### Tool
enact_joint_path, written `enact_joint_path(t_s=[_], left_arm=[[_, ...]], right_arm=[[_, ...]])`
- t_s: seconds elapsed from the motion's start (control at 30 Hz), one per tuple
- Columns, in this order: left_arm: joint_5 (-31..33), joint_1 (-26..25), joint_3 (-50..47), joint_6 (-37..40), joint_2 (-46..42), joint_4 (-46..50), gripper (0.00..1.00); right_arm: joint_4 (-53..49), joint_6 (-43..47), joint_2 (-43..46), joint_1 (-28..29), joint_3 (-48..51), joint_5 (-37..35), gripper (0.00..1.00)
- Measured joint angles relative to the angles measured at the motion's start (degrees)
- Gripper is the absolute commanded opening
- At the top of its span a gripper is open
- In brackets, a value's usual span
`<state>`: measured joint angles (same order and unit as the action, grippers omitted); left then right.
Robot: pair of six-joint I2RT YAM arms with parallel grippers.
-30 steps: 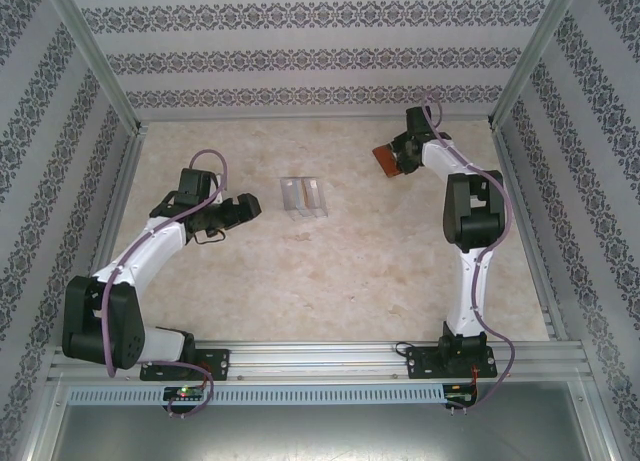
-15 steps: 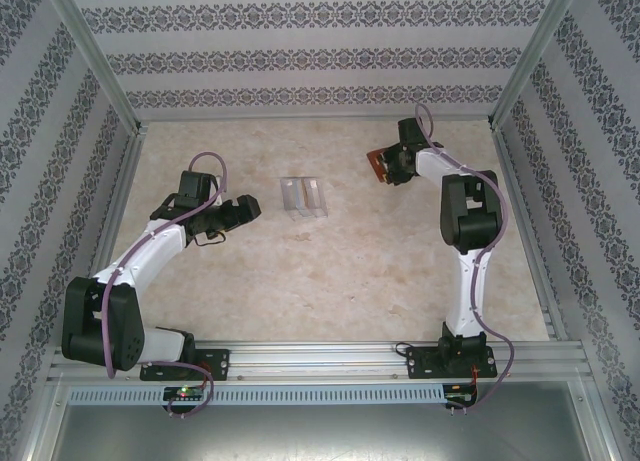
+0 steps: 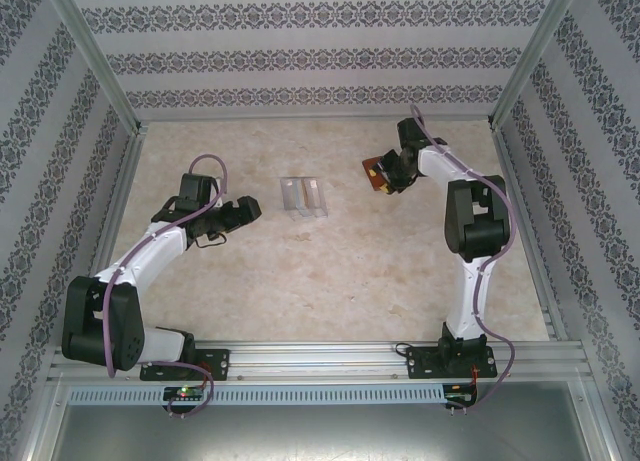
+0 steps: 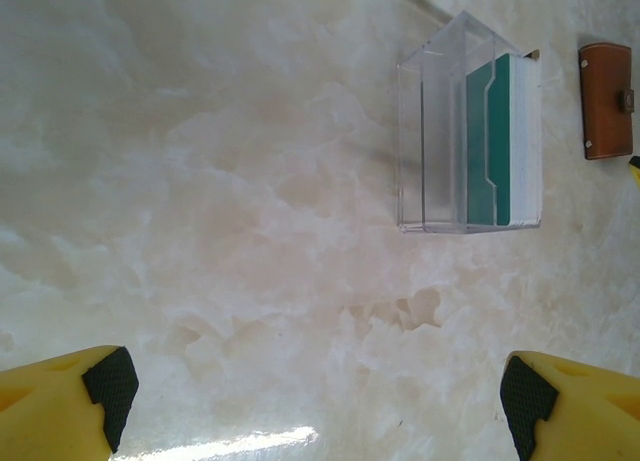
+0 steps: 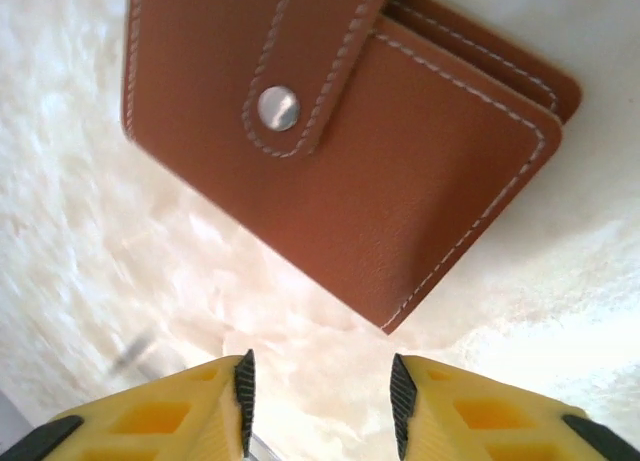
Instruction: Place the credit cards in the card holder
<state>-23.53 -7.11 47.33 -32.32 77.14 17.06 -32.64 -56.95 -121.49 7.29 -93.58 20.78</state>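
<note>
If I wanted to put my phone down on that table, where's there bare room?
Roomiest: the bare table on the near side of the clear case, between the left arm and right arm. The far strip behind the case is free too. Crowded: the middle band, where left gripper, case, card holder and right gripper line up.

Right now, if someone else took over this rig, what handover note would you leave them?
Left gripper: jaws wide open, empty, facing the clear case.
Right gripper: jaws apart, nothing between them, just short of the card holder.
Card holder: lying on the table, folded shut with its tab down, right of the clear case.
Credit cards: standing on edge inside the clear case, a teal one facing out.
Done: no card moved that I can see.
Left: open the card holder, draw the cards out of the case, slide them in.
</note>
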Motion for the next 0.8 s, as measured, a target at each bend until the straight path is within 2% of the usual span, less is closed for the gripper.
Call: enact_joint_path(t_s=[0.23,0.33,0.57,0.8], left_arm=[[-0.4,-0.3,-0.1,-0.2,0.0,0.0,0.95],[-0.4,-0.4,-0.1,-0.3,0.0,0.0,0.95],[-0.4,-3.0,-0.1,-1.4,0.0,-0.6,0.94],[-0.2,-5.4,-0.1,-2.3,1.7,-2.3,0.94]], right_arm=[[-8.4,28.7,-0.2,-2.0,-11.6,-1.3,0.54],[-9.8,37.7,-1.0,-4.3,-14.6,-2.4,0.54],[-12.0,44.8,-8.0,-8.0,-16.4,-0.9,0.54],[-14.0,46.8,-12.2,-7.5,-16.4,2.9,0.41]])
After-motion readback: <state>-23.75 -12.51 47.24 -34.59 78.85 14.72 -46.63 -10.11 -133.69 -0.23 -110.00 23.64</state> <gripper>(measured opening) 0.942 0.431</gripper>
